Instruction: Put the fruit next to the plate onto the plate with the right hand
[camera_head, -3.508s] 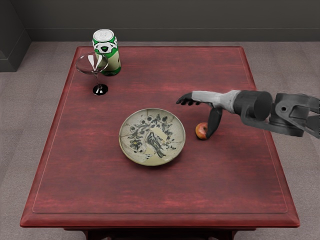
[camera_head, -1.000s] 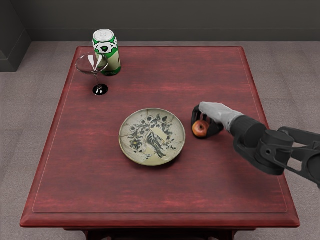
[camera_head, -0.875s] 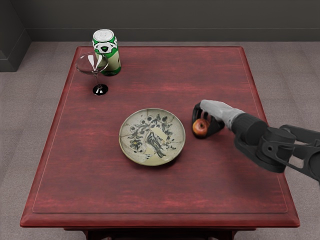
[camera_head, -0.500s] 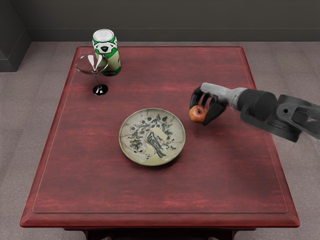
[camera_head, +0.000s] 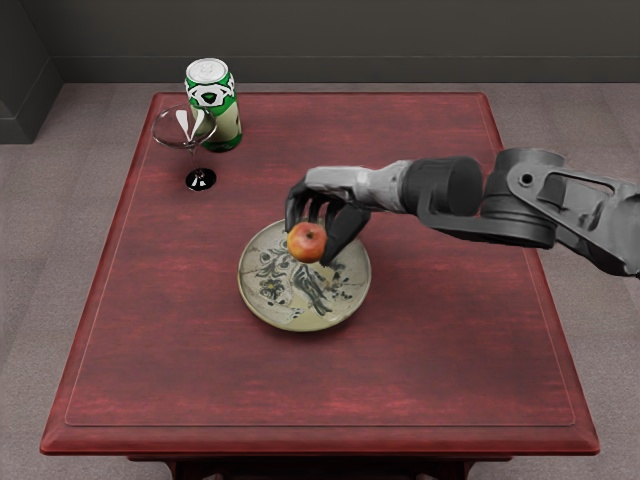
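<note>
A small red apple (camera_head: 307, 241) hangs in the air over the far part of the patterned plate (camera_head: 275, 291), with my right hand (camera_head: 318, 220) shut on it from above and behind. The dark fingers (camera_head: 345, 229) curl down around the fruit. The right arm reaches in from the right edge across the table. The plate lies in the middle of the red wooden table (camera_head: 200, 350) and holds nothing on its face. The left arm is out of view.
A green soda can (camera_head: 214, 103) stands at the far left of the table. Just in front of it is a cocktail glass (camera_head: 187, 142) on a dark stem.
The right hand closed on the apple beside the plate, lifted it off the table and carried it left; it is now over the plate's far part.
</note>
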